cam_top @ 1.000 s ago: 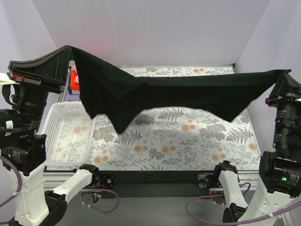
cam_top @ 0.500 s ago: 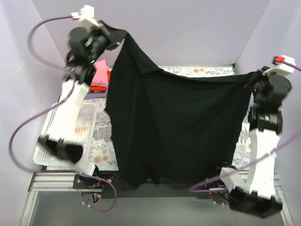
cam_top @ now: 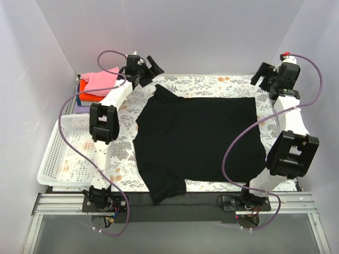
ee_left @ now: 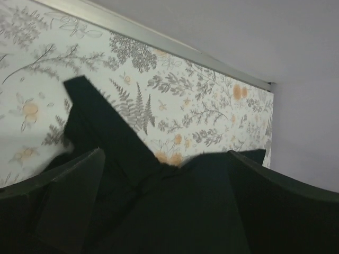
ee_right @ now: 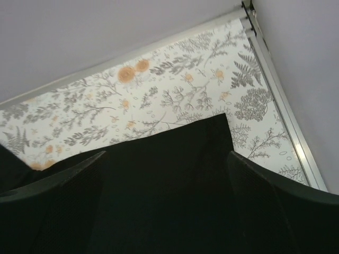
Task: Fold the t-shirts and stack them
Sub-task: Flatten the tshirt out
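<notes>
Both the left hand (cam_top: 153,71) and right hand (cam_top: 258,74) are spread wide, gripping nothing — they hang over the far corners of the plain black cloth t-shirt (cam_top: 198,140), lying flat on the flower-patterned grey surface (cam_top: 212,80). Laid out smooth like that, I'd guess it's set up for folding.

What's on your flowery grey tablecloth (cam_top: 212,84) right now

You've got the black t-shirt (cam_top: 201,137) spread flat across the middle, one sleeve poking past the near edge of the cloth. The white mesh basket (cam_top: 63,153) sits along the left side, and the pink tee (cam_top: 100,79) tops a small pile (cam_top: 85,98) at the far left corner.
</notes>
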Robot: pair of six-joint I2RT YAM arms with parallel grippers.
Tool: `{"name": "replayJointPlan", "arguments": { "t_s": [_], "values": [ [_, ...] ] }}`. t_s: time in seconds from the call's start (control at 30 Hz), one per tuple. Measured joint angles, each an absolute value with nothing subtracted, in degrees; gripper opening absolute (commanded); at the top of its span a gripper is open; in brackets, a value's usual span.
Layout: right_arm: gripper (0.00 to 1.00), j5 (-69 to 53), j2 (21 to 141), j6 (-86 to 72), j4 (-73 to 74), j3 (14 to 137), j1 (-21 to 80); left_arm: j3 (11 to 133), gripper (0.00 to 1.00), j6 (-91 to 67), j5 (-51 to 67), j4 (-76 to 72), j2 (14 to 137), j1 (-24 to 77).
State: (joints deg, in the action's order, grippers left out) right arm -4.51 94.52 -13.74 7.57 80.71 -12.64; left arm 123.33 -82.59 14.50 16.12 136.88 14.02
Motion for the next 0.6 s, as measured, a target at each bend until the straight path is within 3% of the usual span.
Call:
{"name": "replayJointPlan", "arguments": {
  "t_s": [0.17,0.33,0.47,0.6],
  "values": [
    [0.98,-7.81,80.86,-12.01,4.64,72.79,-12.64,105.32,0.98,-79.0,14.37,15.38,118.04,13.91],
    [0.98,-10.7,72.75,-11.35,3.01,62.0,-12.64,95.09,0.97,-75.81,13.04,13.85,100.01,15.22],
    [0.98,-11.62,72.86,-10.9,3.75,54.13,-12.58,87.92,0.97,-74.7,11.29,13.15,95.98,17.47],
    [0.99,-11.99,73.76,-10.57,5.54,49.52,-11.9,80.25,0.97,-74.35,8.82,15.09,99.37,20.78]
  ]
}}
